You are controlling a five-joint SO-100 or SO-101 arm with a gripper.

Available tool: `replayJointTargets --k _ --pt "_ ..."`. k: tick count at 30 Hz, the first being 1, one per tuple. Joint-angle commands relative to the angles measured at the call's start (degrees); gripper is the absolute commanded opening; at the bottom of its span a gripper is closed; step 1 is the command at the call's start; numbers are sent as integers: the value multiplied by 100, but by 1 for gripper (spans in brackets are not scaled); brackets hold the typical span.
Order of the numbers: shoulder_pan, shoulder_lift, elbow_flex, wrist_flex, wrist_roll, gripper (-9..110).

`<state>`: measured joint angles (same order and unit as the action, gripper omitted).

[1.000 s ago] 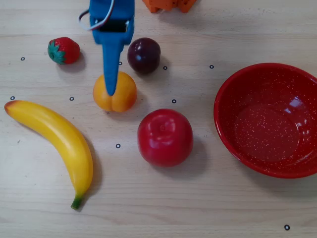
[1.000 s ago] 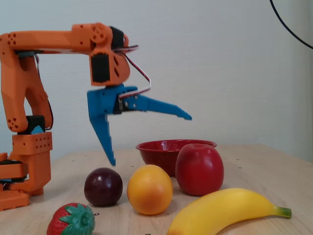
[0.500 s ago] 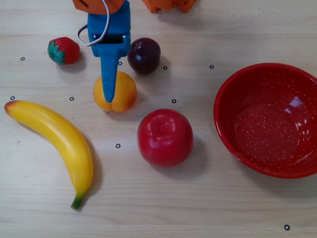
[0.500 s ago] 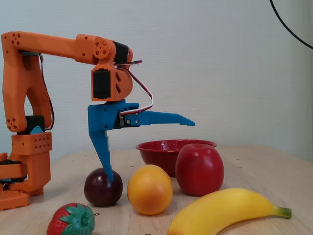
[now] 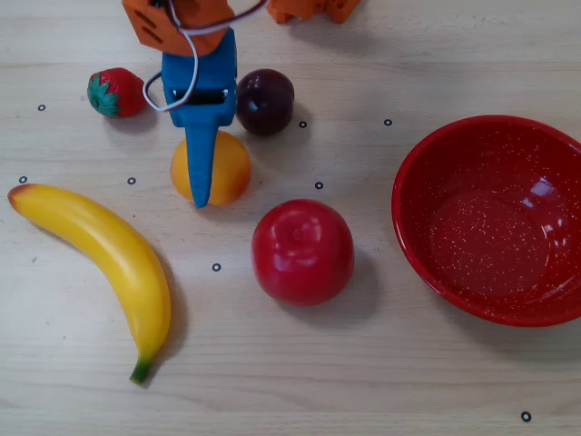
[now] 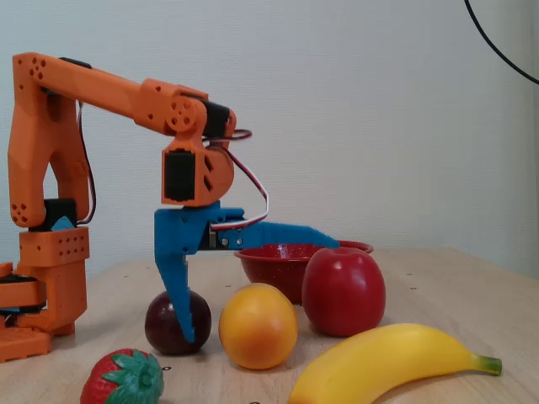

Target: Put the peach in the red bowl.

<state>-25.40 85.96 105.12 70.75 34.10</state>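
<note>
The peach point(image 5: 232, 169) lies on the table left of the middle, a yellow-orange ball with a crease. My blue gripper point(image 5: 201, 163) is open wide straight over it. In the fixed view one finger point(image 6: 178, 296) points down to table height between the dark plum and the peach point(image 6: 257, 326), and the other finger point(image 6: 295, 235) stretches level just above the fruit. The gripper point(image 6: 265, 292) holds nothing. The red bowl point(image 5: 490, 227) sits empty at the right of the overhead view, behind the apple in the fixed view point(image 6: 269, 269).
A red apple point(image 5: 302, 252) stands between peach and bowl. The dark plum point(image 5: 267, 102) is close beside the gripper, a strawberry point(image 5: 115, 93) on its other side. A banana point(image 5: 104, 250) lies at the left. The orange arm base point(image 6: 42, 303) is at the table's back.
The arm has come down: the downward finger dropped from above the plum to table height beside it, and the upper finger now reaches farther across the peach. No fruit moved.
</note>
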Motion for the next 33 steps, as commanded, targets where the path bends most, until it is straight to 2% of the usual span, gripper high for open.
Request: replayJointTargets --k 1,15,33 --pt "-79 123 -149 -246 158 81" --pt "44 -378 -97 -949 193 79" --pt "281 -624 -290 -1107 53 77"
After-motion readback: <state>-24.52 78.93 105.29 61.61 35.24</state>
